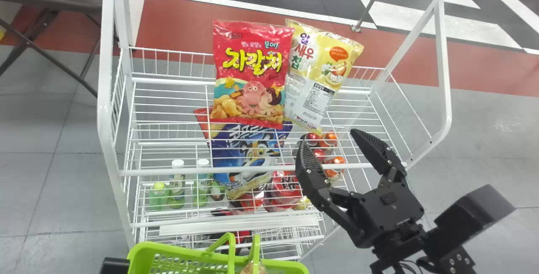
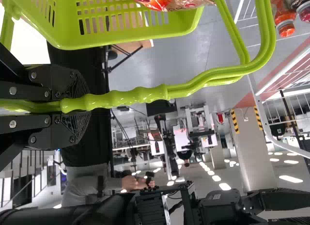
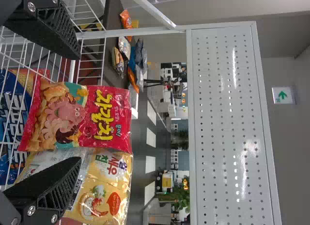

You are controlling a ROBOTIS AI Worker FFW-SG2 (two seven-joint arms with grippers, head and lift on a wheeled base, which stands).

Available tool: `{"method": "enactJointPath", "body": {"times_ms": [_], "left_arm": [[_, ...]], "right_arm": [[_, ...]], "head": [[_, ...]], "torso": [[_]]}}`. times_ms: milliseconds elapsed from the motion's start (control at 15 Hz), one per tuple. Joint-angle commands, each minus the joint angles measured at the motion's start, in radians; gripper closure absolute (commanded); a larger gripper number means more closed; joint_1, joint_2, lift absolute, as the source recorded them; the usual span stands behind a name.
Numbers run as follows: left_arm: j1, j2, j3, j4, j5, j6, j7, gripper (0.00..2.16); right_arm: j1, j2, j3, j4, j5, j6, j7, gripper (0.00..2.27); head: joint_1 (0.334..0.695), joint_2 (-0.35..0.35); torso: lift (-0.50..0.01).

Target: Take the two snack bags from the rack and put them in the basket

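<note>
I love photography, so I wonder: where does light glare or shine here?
Right wrist view: bright streaks on the perforated white panel; left wrist view: glowing ceiling lights, and highlights along the basket handle; head view: pale shine on the floor.

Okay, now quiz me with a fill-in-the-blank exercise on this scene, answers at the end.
The left gripper holds the handle of the ____ basket.
The right gripper, fingers apart, holds ____.
The octopus snack bag is mostly ____.
In the head view, the yellow snack bag is to its ____.

Answers: green; nothing; red; right
</note>
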State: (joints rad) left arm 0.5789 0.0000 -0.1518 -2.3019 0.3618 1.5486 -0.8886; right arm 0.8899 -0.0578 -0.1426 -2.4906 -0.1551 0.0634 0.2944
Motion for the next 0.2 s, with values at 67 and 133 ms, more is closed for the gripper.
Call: {"method": "enactJointPath", "body": {"times_ms": [67, 133], "left_arm": [[0.006, -0.003, 0.002, -0.002, -0.001, 0.0, -0.003, 1.48], [0.006, -0.003, 0.005, -0.002, 0.0, 0.0, -0.004, 1.48]], "right_arm": [[0.009, 0.001, 0.002, 0.001, -0.001, -0.009, 0.0, 0.06], [0.011, 0.001, 0.005, 0.001, -0.003, -0.015, 0.0, 0.07]], "head": [[0.695, -0.35], [0.695, -0.35]], "torso": [[-0.008], [-0.008]]}}
